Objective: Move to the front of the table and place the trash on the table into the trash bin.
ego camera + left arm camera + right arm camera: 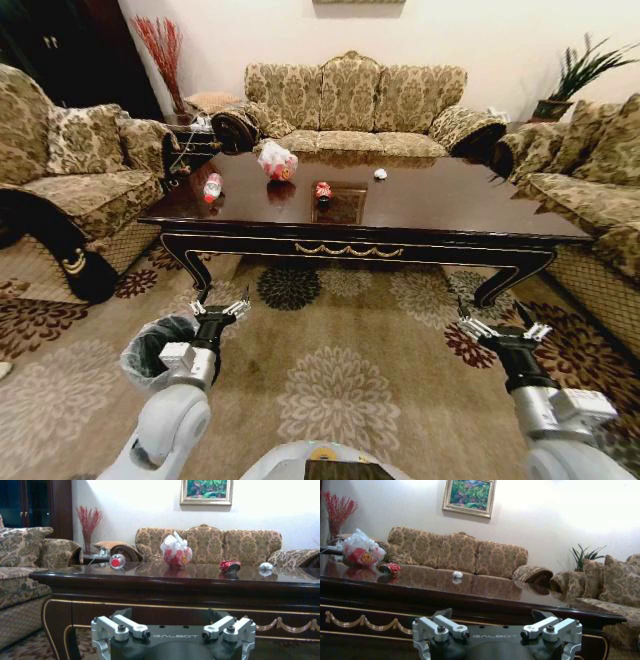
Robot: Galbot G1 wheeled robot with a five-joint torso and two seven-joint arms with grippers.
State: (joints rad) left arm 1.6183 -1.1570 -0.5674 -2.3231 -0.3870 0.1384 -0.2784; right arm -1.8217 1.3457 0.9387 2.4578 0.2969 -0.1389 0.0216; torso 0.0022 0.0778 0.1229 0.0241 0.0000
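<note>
The dark glossy table (450, 205) stands ahead of me across the carpet. The trash lies on its left half: a white-and-red bag bundle (277, 160), a small bottle (212, 187), a crushed red can (323, 190) and a white paper wad (380, 174). The left wrist view shows the bag bundle (176, 551), bottle (117, 561), can (230, 566) and wad (266, 566) above the table's front edge. The black lined trash bin (158, 348) sits on the floor beside my left arm. My left gripper (221, 308) and right gripper (497, 328) hover open and empty, short of the table.
Patterned sofas surround the table: one behind it (350, 100), one left (70, 170), one right (590, 180). A side table (195, 140) stands at the far left corner. Open patterned carpet (340, 340) lies between me and the table.
</note>
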